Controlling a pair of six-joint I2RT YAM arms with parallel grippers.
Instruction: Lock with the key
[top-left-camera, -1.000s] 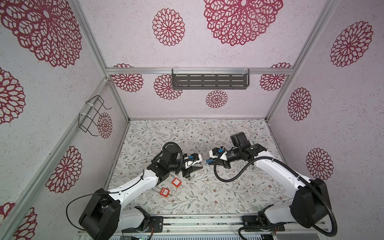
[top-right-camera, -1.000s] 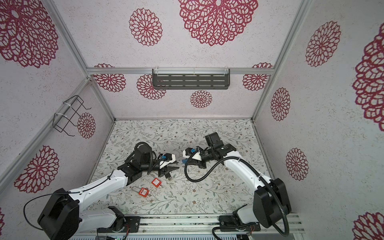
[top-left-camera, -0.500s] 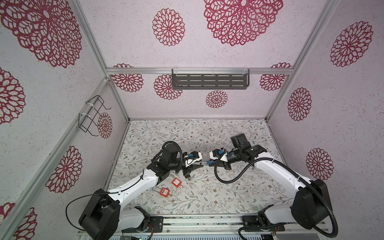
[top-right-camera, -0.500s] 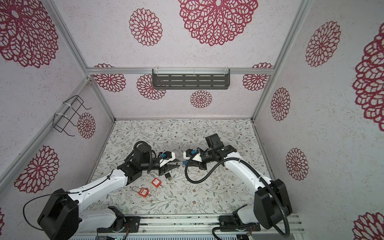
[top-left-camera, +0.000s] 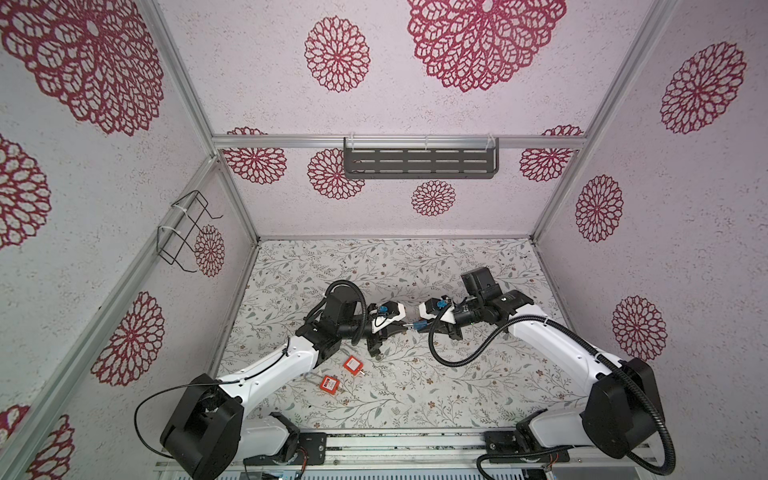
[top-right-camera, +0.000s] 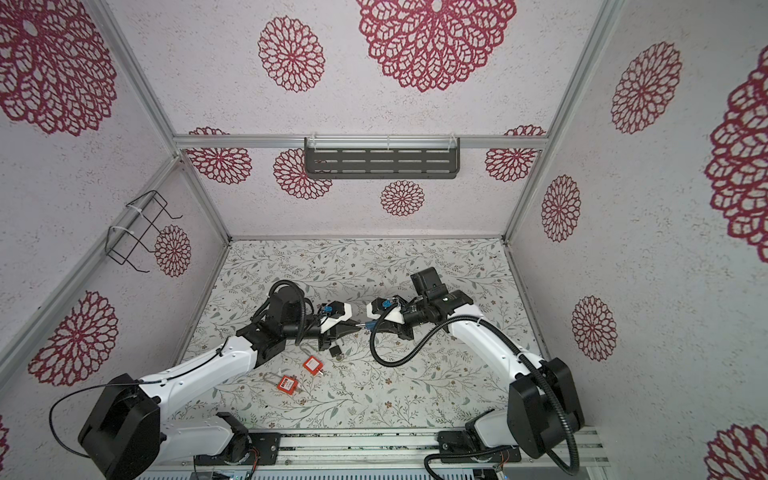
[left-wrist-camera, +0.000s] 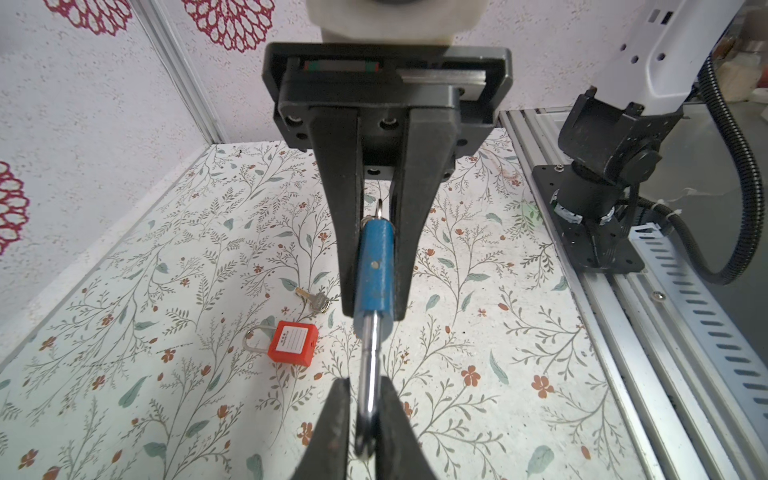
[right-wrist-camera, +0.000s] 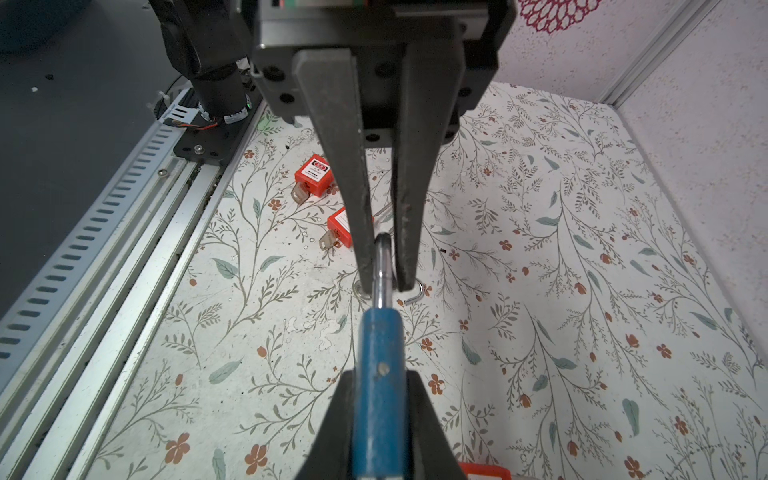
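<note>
A blue padlock (top-left-camera: 419, 325) (top-right-camera: 371, 325) hangs in the air between my two grippers above the floral floor. My right gripper (right-wrist-camera: 380, 378) (top-left-camera: 429, 326) is shut on its blue body (right-wrist-camera: 379, 399). My left gripper (left-wrist-camera: 366, 390) (top-left-camera: 405, 326) is shut on its silver shackle (left-wrist-camera: 369, 374) (right-wrist-camera: 381, 266). A small silver key (left-wrist-camera: 314, 300) lies loose on the floor beneath the grippers, held by neither.
Two red padlocks (top-left-camera: 352, 365) (top-left-camera: 329, 383) lie on the floor near the left arm, each with a key in it (right-wrist-camera: 299, 192) (right-wrist-camera: 328, 240). A small metal hook (right-wrist-camera: 414, 291) lies under the grippers. Aluminium rails (left-wrist-camera: 648, 291) run along the front edge.
The two grippers have come together at mid-floor. My left gripper, open earlier, has closed on the blue padlock's shackle. The right gripper keeps its hold on the body.
</note>
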